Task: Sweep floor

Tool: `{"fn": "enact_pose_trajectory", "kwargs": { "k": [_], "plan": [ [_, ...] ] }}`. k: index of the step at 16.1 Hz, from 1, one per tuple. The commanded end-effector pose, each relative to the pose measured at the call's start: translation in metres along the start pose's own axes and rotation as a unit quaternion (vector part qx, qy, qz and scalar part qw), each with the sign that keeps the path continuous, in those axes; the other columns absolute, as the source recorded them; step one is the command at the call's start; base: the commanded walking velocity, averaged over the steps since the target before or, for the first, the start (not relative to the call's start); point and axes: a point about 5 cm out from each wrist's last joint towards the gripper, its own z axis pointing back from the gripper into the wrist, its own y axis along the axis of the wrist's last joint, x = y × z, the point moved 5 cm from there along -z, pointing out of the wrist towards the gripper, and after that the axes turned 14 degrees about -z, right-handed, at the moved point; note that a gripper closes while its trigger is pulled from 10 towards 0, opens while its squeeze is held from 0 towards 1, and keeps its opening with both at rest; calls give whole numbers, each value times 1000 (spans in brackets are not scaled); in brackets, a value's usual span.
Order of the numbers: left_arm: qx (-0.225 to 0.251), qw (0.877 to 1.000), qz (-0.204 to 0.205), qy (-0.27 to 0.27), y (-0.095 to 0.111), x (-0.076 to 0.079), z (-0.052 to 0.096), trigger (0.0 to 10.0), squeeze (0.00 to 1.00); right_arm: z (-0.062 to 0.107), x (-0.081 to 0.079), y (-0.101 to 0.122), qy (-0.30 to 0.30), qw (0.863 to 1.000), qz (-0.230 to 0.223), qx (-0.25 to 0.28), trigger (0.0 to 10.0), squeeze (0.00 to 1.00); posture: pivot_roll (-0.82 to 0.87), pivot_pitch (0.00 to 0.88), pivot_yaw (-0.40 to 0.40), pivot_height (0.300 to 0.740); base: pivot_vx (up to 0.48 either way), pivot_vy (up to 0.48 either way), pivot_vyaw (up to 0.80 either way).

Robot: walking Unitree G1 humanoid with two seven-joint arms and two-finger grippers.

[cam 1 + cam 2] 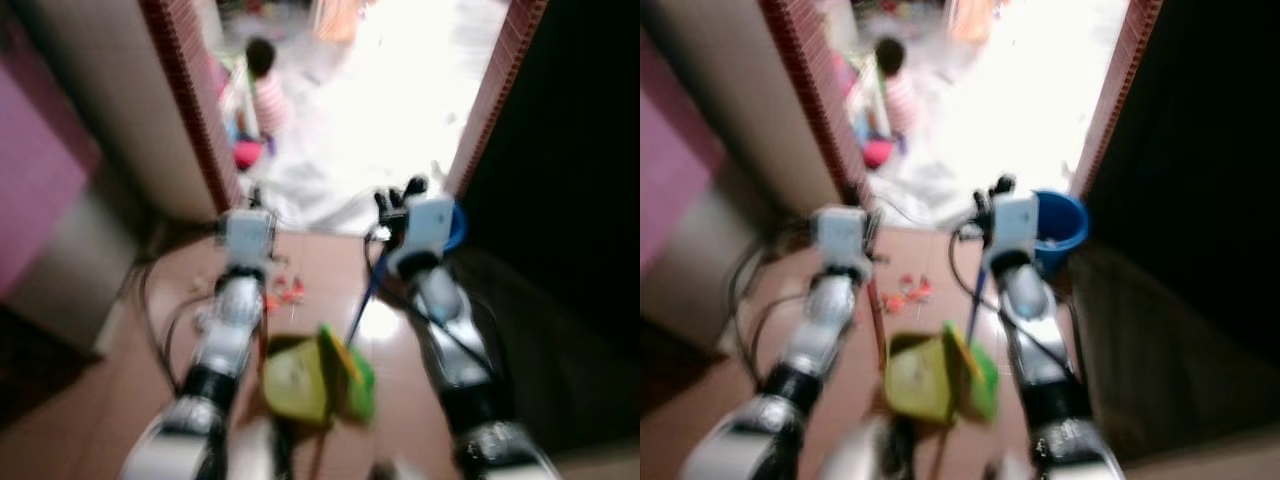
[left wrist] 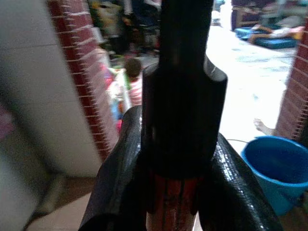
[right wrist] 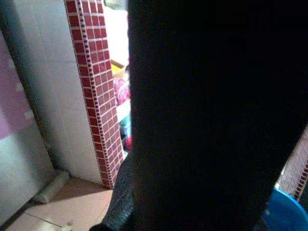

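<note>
Left wrist view: my left end effector (image 2: 168,192) clenched on red handle (image 2: 169,204). Right end effector (image 1: 400,200) state: cannot tell. Dustpan (image 1: 300,378) at 6 o'clock, debris (image 1: 285,292) at 12. Handle stiff, light; grip near top end.

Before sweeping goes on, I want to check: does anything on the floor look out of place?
Yes. Small red bits lie scattered on the brown floor between the two arms, just ahead of the yellow-green dustpan. They look like litter; blur hides what they are.

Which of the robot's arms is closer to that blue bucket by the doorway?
The right. Its right gripper is raised just beside the blue bucket, nearly overlapping its rim. The left gripper is across the passage, near the brick pillar.
</note>
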Motion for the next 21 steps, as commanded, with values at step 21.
{"fn": "enact_pose_trajectory", "kwargs": {
  "k": [21],
  "plan": [
    [75,991,4,109,43,-68,-8,10000,0,-3,11,12,-2,999,23,23,10000,0,-61,72,36,740,203,0,114]
  ]
}}
